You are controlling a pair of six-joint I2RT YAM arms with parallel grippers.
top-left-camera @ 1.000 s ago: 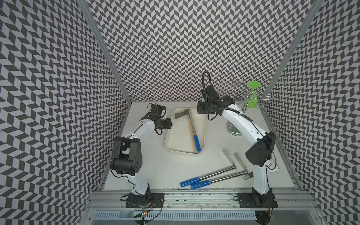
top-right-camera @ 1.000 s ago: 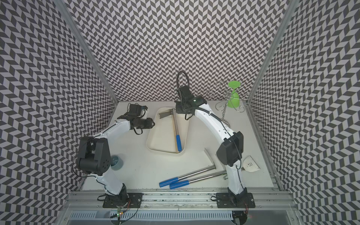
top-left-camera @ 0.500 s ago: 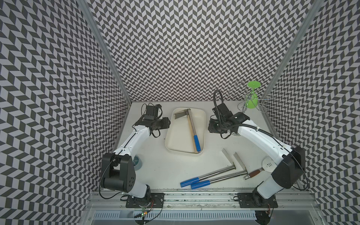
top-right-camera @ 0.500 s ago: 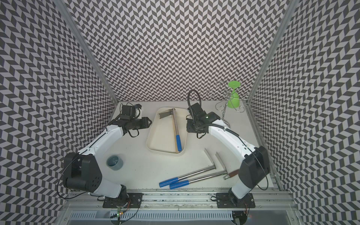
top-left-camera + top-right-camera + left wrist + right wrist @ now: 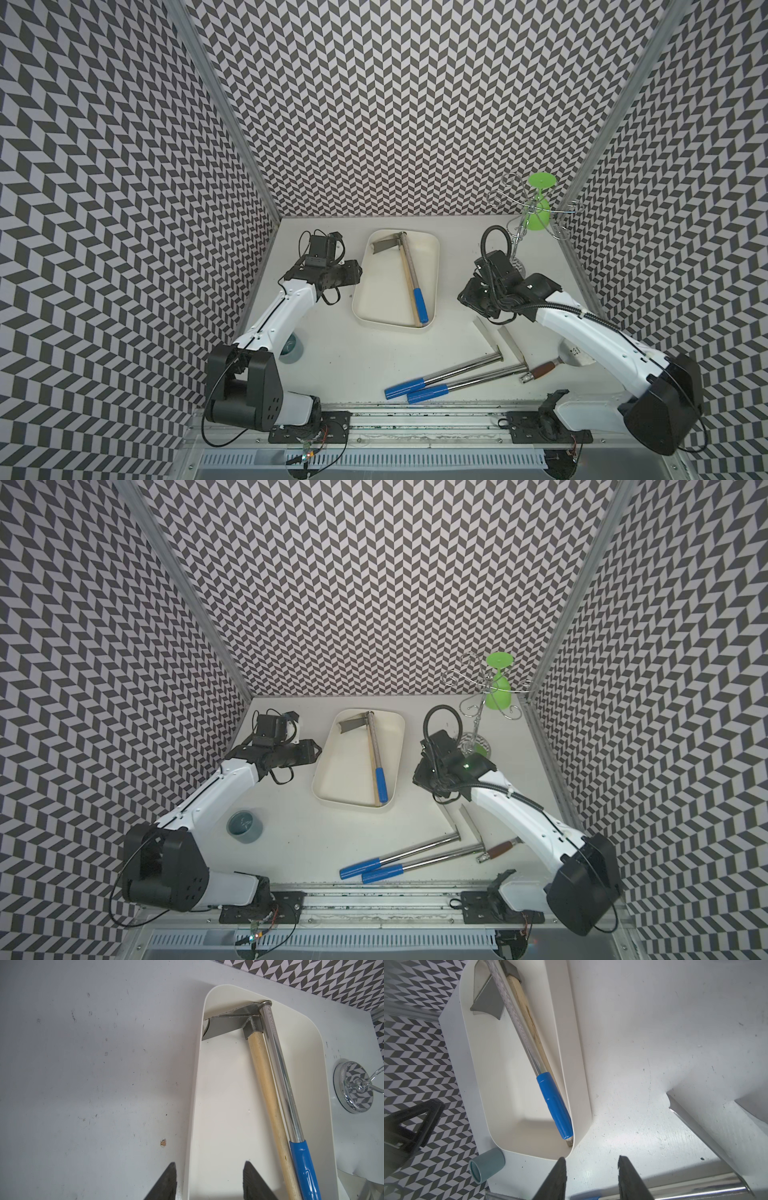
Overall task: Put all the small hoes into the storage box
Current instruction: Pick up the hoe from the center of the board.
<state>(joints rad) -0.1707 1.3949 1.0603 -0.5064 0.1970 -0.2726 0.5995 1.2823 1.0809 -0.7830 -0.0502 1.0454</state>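
The cream storage box [image 5: 384,291] [image 5: 340,771] stands mid-table. Inside it a small hoe with a steel shaft and blue grip [image 5: 419,305] [image 5: 284,1076] [image 5: 554,1105] lies along the right wall, beside a wooden-handled hoe [image 5: 268,1095]. Two more blue-grip hoes [image 5: 461,369] [image 5: 436,860] lie on the table at the front right. My left gripper [image 5: 358,272] [image 5: 209,1164] is open at the box's left wall, one finger on each side of the rim. My right gripper [image 5: 465,297] [image 5: 591,1159] is open and empty over bare table, right of the box.
A teal cup [image 5: 245,827] [image 5: 485,1165] stands front left, by the left arm. A wire rack with a green glass [image 5: 538,208] occupies the back right corner, its base [image 5: 351,1086] near the box. A brown-handled tool [image 5: 544,368] lies under the right arm.
My right arm has drawn back from over the box's far end to the table on its right, jaws widening. The left arm's base link swung down; its gripper stayed by the box.
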